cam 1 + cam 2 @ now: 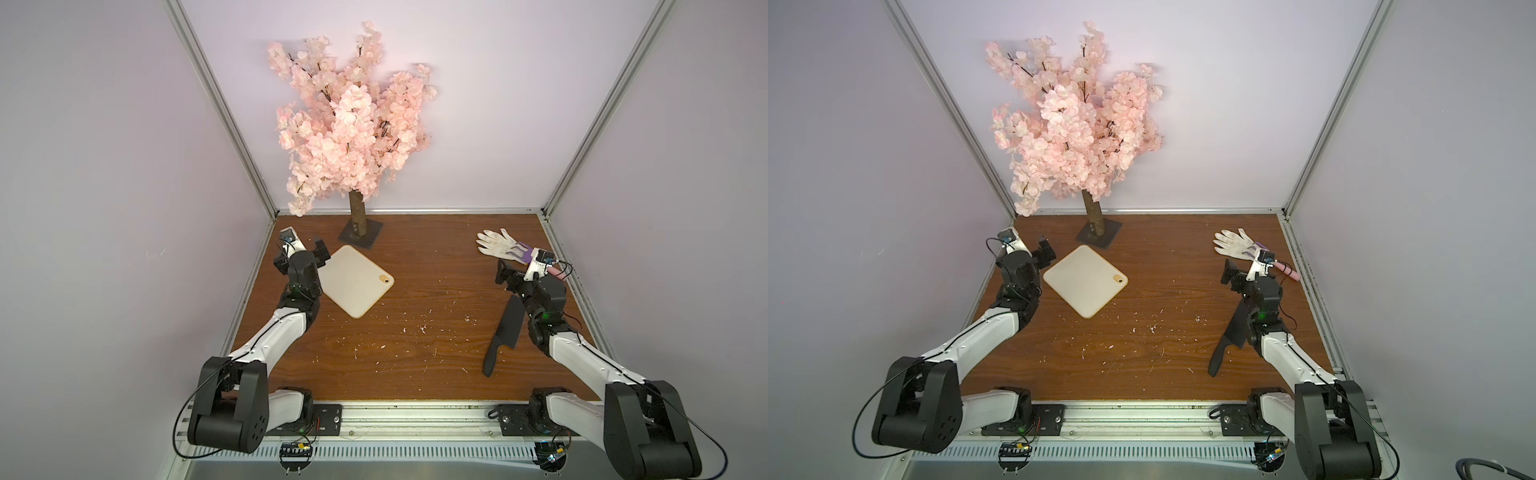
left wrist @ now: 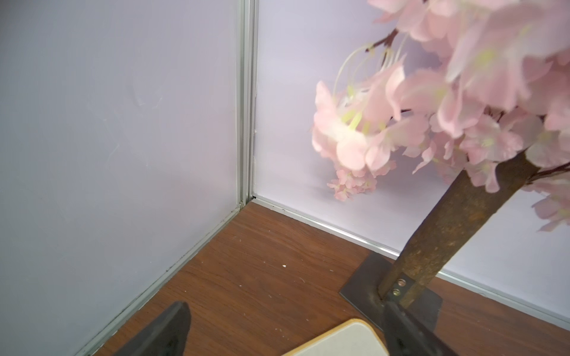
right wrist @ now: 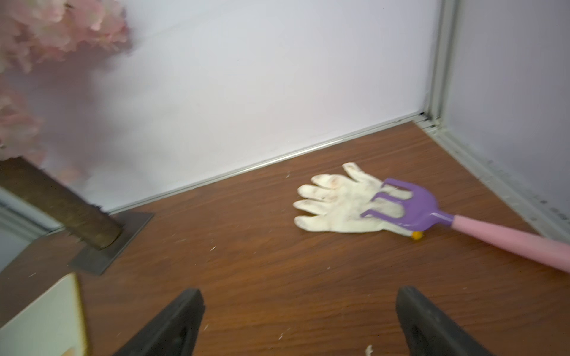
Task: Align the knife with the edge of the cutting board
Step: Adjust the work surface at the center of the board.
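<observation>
I see the knife (image 1: 505, 332) lying flat on the bench (image 1: 415, 270) at the right side, handle toward the near edge. It is just beside the right forearm and well apart from the board (image 1: 355, 280), which sits skewed at the left. Both arms are empty, jaws spread wide: the left gripper (image 2: 285, 305) by the board's far-left corner, the right gripper (image 3: 300, 291) just past the blade (a glove (image 3: 339, 203) ahead of it).

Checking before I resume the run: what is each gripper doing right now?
Left gripper: open, empty, by a corner of the cutting board.
Right gripper: open, empty; the knife lies ungripped.
</observation>
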`<state>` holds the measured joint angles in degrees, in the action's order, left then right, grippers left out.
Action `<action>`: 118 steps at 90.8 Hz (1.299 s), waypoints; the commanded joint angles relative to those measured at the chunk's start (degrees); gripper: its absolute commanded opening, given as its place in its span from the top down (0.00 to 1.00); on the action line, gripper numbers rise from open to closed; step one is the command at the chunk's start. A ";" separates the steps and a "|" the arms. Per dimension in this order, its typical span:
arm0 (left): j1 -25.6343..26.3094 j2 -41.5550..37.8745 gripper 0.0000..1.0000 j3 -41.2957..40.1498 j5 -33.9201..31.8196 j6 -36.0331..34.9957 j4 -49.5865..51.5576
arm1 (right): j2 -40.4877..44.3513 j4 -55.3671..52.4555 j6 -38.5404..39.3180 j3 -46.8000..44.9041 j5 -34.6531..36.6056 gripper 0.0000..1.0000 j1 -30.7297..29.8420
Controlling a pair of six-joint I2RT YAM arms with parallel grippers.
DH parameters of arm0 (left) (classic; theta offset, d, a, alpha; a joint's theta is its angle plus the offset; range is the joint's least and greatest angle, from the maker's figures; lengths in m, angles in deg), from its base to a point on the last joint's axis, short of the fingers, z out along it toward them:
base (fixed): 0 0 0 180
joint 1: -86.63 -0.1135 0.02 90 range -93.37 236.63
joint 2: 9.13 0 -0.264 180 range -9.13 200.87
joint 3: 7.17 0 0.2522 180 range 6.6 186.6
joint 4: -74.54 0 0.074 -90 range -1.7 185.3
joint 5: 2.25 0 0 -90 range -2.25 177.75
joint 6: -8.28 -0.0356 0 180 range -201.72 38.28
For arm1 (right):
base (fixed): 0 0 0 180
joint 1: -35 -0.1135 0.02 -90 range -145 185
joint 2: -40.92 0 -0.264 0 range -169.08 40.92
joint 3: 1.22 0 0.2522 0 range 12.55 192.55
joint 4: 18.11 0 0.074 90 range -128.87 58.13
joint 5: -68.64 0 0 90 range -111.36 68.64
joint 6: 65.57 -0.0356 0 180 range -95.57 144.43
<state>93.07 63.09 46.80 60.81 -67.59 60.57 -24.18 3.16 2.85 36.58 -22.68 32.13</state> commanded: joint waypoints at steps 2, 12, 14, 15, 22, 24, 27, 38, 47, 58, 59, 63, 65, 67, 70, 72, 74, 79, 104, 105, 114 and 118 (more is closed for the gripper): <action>0.44 0.11 0.02 3.67 5.06 6.53 18.54 | -0.46 -10.14 -4.74 5.66 -13.64 0.00 -0.74; -0.46 2.04 0.02 6.41 11.08 7.28 22.06 | 1.61 -13.91 -5.51 6.35 -13.03 0.00 -4.25; -0.70 2.63 0.02 6.91 11.64 7.48 22.82 | 2.49 -14.54 -5.60 6.20 -12.44 0.00 -5.26; -0.84 2.91 0.02 7.08 11.95 7.57 23.03 | 2.90 -14.77 -5.68 6.16 -11.85 0.00 -6.16; -2.64 4.72 0.02 8.17 16.54 8.01 23.85 | 4.96 -16.12 -6.78 5.86 -7.21 0.00 -10.76; -3.20 5.28 0.02 8.36 17.88 8.13 23.90 | 5.22 -16.21 -7.28 5.79 -6.35 0.01 -11.96; -3.86 6.15 0.02 8.84 19.55 8.43 24.14 | 5.36 -16.17 -8.06 5.70 -5.60 0.00 -13.42; -5.20 10.23 0.02 11.09 23.25 8.80 24.93 | 2.79 -15.89 -8.24 6.80 -4.79 0.01 -18.95; -6.02 13.80 0.02 13.01 24.31 8.83 25.47 | -0.34 -17.89 -5.26 9.61 -1.04 0.00 -24.74; -6.43 17.83 0.02 14.32 24.62 9.97 24.82 | -4.32 -18.93 -2.83 12.60 3.22 0.00 -30.55; -6.44 18.15 0.02 14.39 24.85 10.00 24.60 | -4.63 -18.98 -2.75 12.79 3.37 0.00 -30.89; -6.44 19.37 0.02 14.78 25.53 10.21 23.90 | -6.12 -19.06 -2.67 13.60 3.90 0.00 -32.43; -6.44 19.84 0.02 15.09 25.55 10.39 23.67 | -6.93 -19.04 -2.96 13.94 4.38 0.01 -33.22; -6.41 20.27 0.02 15.41 25.47 10.46 23.44 | -7.69 -18.99 -3.51 14.25 4.99 0.01 -33.81; -6.43 21.11 0.02 15.80 25.37 10.41 22.94 | -8.72 -18.76 -4.15 14.62 5.56 0.00 -34.57; -6.44 21.64 0.02 16.27 25.36 10.29 22.71 | -9.58 -18.44 -4.47 14.81 5.33 0.00 -34.94; -6.44 22.23 0.02 16.83 25.29 10.12 22.76 | -10.35 -18.11 -4.75 15.06 4.70 0.00 -35.23; -6.50 23.90 0.02 18.51 25.26 9.73 23.12 | -12.31 -17.30 -5.27 15.64 4.14 0.01 -36.30; -8.62 33.80 0.02 28.87 30.22 6.53 29.11 | -19.18 -17.71 -4.30 20.97 8.19 0.01 -43.25; -8.76 34.01 0.01 29.14 30.60 6.44 29.21 | -19.36 -17.62 -4.32 21.10 8.19 0.01 -43.39; -10.37 36.18 0.02 31.36 33.50 6.34 30.53 | -20.84 -17.13 -4.54 22.02 7.10 0.00 -44.29; -11.12 37.07 0.02 32.58 34.17 6.43 31.30 | -21.75 -17.02 -4.52 22.46 6.64 0.00 -44.47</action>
<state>84.26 98.19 76.72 91.09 -60.01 87.92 -44.90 -15.18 -1.98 56.90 -16.41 -11.74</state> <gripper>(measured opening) 0.985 0.991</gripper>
